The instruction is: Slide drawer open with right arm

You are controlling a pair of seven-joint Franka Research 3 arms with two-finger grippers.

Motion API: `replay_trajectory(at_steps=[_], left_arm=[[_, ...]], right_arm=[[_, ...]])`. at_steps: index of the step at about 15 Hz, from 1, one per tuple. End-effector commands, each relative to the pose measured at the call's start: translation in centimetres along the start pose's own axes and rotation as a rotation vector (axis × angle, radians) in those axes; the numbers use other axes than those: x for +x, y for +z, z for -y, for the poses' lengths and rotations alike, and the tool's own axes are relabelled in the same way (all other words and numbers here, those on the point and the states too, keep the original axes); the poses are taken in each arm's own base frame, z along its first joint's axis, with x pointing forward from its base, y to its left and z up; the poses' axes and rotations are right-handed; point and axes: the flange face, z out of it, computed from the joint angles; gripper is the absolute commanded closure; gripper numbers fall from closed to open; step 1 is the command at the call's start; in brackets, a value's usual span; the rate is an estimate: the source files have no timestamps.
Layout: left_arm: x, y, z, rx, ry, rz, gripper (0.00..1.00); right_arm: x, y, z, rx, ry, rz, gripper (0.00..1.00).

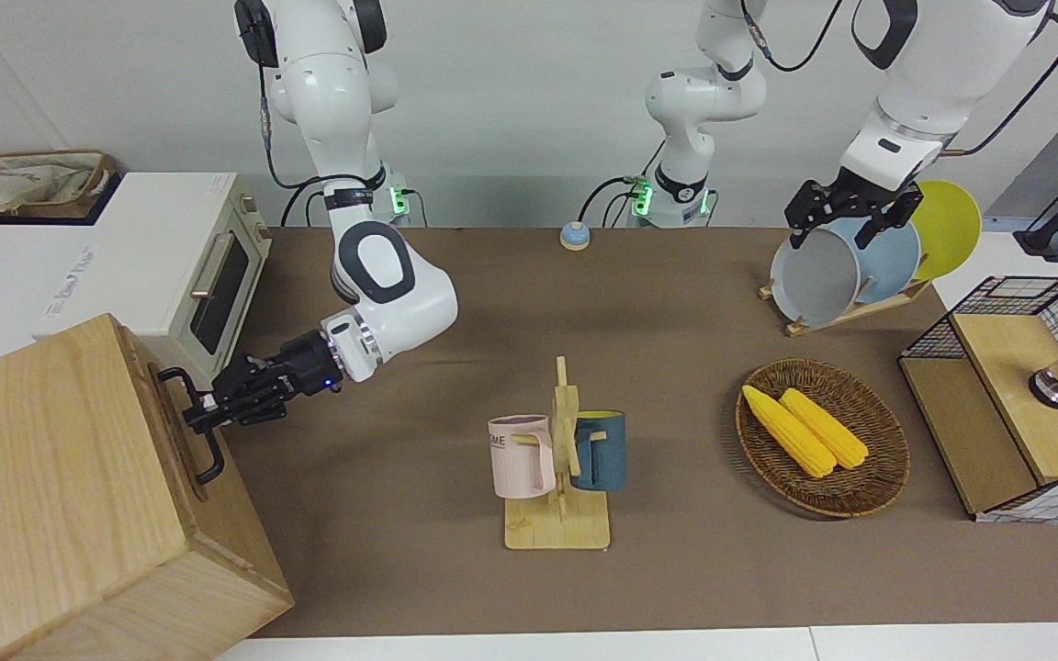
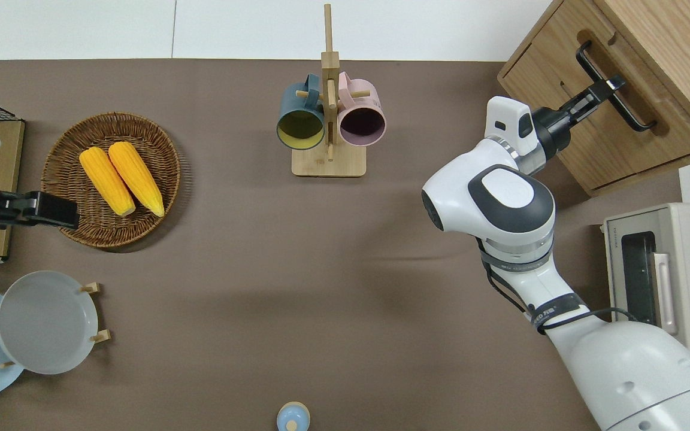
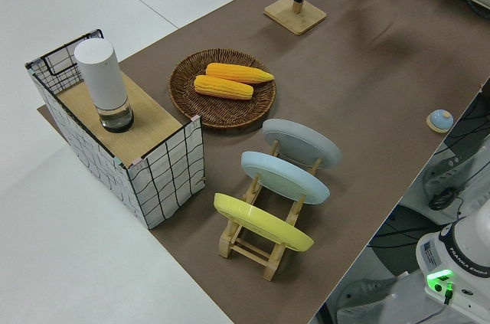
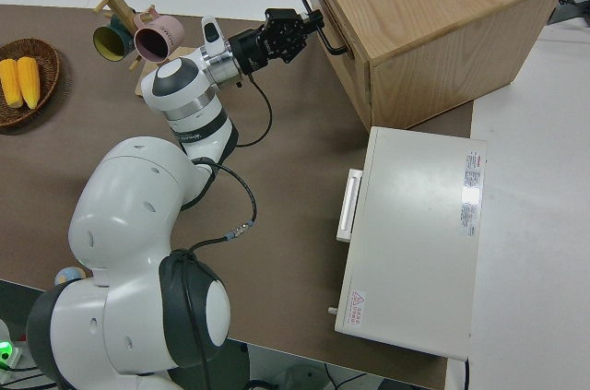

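Right black two-finger pincer (image 1: 201, 413) of mine sits lower left in the front view, fingers pinched on the black metal bar handle (image 1: 191, 424) of the wide shallow pale-wood drawer (image 2: 608, 120). In the overhead view the same grip shows upper right, fingers either side of the bar about midway along it. Drawer front looks nearly flush with the large pale-wood box cabinet (image 1: 79, 496); only a thin gap line shows around it. Blue wrist light is on, just up the arm from the pincer. Cabinet stands at the right arm's end of the table, farther from the robots than the white toaster oven with a silver handle (image 1: 208, 266), which is just beside it.

Centre of the front view: wooden mug tree (image 1: 561, 477) carrying a pink mug (image 1: 522, 456) and a dark blue mug (image 1: 600, 450). Further right in that frame, round wicker basket (image 1: 823, 439) with two yellow corn cobs (image 1: 804, 430) in it. Upper right: wooden plate rack (image 1: 846, 308) with grey, blue and yellow plates on edge. My left arm is parked; left pincer (image 1: 846, 216) fingers spread. Small blue bell (image 1: 575, 236) at top centre.
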Motion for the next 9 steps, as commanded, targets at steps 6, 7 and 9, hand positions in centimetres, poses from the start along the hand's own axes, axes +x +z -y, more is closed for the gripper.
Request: replay_trajectory(at_steps=[6, 7, 9], left_arm=[[0.1, -0.3, 0.1, 0.016, 0.009, 0.007, 0.01], [0.1, -0.4, 0.1, 0.016, 0.009, 0.005, 0.01], [0.1, -0.3, 0.1, 0.016, 0.009, 0.007, 0.01]], right_arm=[[0.8, -4.2, -1.2, 0.017, -0.011, -0.001, 1.0], [1.0, -5.1, -1.3, 0.024, -0.01, 0.001, 1.0], [1.1, -6.7, -1.5, 0.027, -0.009, 0.02, 1.0]])
